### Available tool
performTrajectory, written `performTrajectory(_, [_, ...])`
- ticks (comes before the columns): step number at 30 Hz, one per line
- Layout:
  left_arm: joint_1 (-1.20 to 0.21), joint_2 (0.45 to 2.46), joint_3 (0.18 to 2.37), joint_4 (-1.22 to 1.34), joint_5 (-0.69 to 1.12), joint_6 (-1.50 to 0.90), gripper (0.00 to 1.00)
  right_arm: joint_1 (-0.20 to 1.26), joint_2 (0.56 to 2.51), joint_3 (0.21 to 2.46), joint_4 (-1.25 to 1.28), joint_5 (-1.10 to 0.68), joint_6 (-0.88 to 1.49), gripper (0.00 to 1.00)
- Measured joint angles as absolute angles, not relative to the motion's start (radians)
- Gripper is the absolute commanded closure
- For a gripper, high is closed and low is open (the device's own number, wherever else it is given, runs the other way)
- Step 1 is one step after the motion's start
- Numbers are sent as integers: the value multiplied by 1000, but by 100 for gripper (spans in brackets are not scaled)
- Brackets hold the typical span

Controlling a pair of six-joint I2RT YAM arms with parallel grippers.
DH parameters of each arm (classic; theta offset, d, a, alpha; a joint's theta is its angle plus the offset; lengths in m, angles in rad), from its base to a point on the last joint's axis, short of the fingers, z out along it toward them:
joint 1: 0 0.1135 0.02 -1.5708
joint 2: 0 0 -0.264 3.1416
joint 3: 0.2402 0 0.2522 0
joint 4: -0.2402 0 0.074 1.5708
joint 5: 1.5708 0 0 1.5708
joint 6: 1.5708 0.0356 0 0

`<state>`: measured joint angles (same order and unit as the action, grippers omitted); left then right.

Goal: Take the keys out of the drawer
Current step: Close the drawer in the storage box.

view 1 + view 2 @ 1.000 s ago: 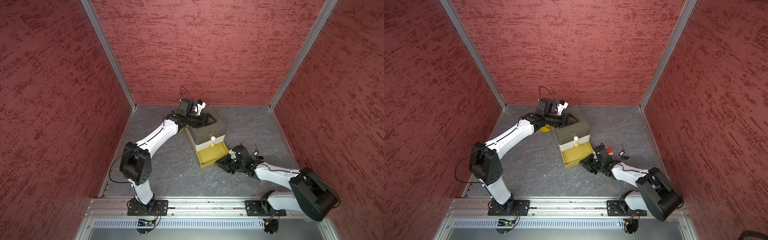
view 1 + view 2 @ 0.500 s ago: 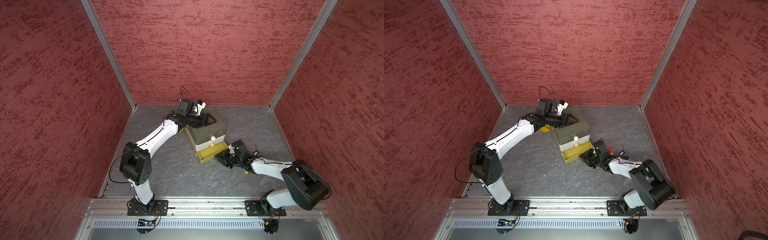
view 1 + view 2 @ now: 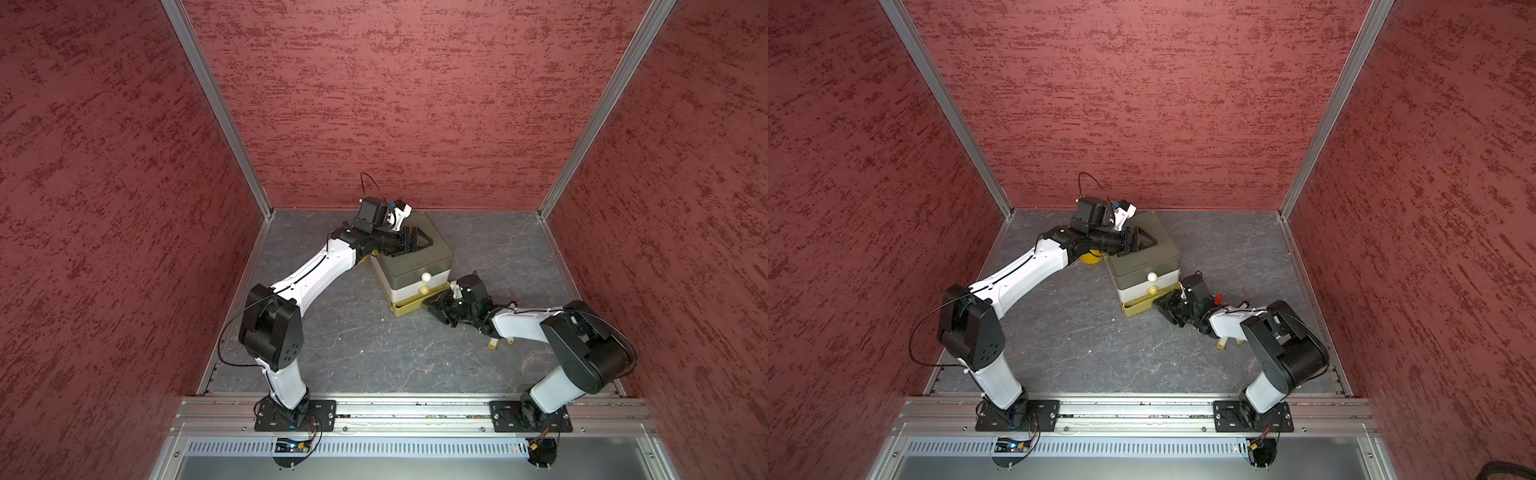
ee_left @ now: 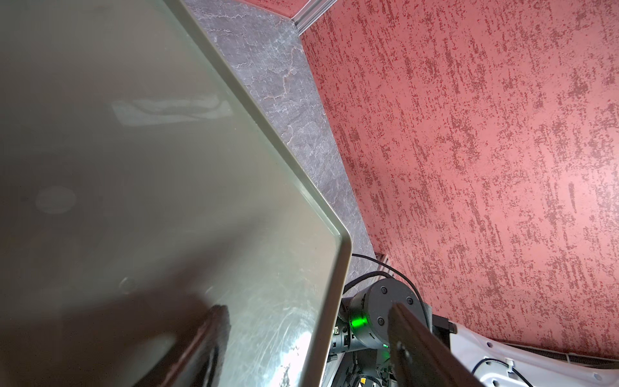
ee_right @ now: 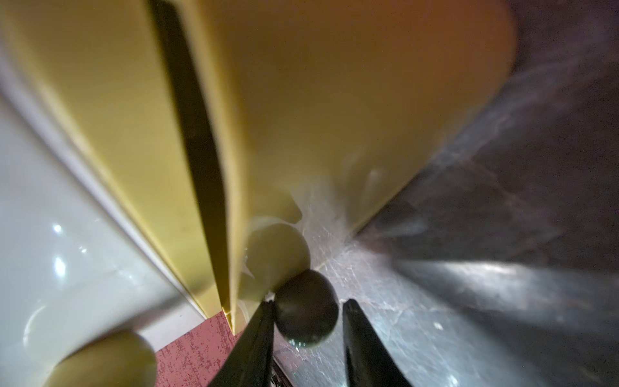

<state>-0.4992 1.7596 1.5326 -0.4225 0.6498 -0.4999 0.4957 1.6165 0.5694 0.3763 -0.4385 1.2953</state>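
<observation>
Pushed back since a second ago, the yellow drawer point(image 3: 409, 308) shows only a lip under the glossy plastic chest point(image 3: 415, 259). The right gripper point(image 5: 308, 302) has followed it in, jaws spread loosely around its round dark knob point(image 5: 306, 315), one finger touching. The left gripper point(image 3: 417, 241) lies on the chest's rimmed olive top, jaws spread. Veined grey floor point(image 3: 365, 349) lies open near and left; rough red walls point(image 3: 415, 104) stand close behind. The keys point(image 3: 1223, 343) lie on the floor right of the chest: small yellow tags near the right arm point(image 3: 519, 324), a red one beyond it.
</observation>
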Motion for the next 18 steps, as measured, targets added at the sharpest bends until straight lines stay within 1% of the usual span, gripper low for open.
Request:
performTrajectory(8, [-498,1760,1533,-423,650,-499,21,493,1665,570,466,-443,1320,61])
performTrajectory(18, [-496,1760,1533,-424,653,-496,21,487,1704,588,500,-461,1332,57])
